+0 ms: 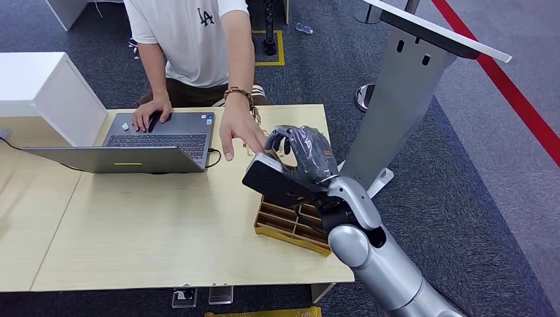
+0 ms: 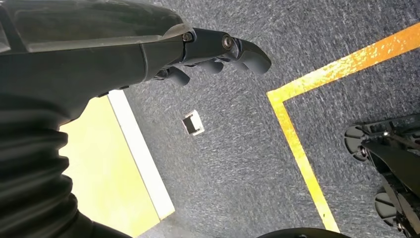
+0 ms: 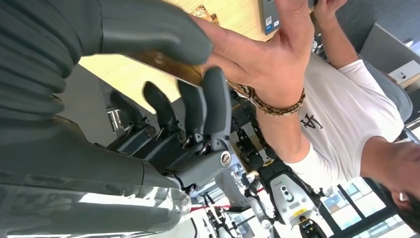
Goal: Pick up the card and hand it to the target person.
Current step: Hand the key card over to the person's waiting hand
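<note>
the right hand point(image 1: 300, 155) pinches the card point(image 3: 166, 66) above the table point(image 1: 165, 231) edge, at 3 o'clock of the laptop point(image 1: 158, 140). the person's hand point(image 1: 236, 129) touches it; only the release seems left. the left hand point(image 2: 208, 52) hangs loose, holding nothing.

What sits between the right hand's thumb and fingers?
In the right wrist view, a thin brown card is pinched between the right hand's thumb and fingers; the person's hand touches it.
</note>
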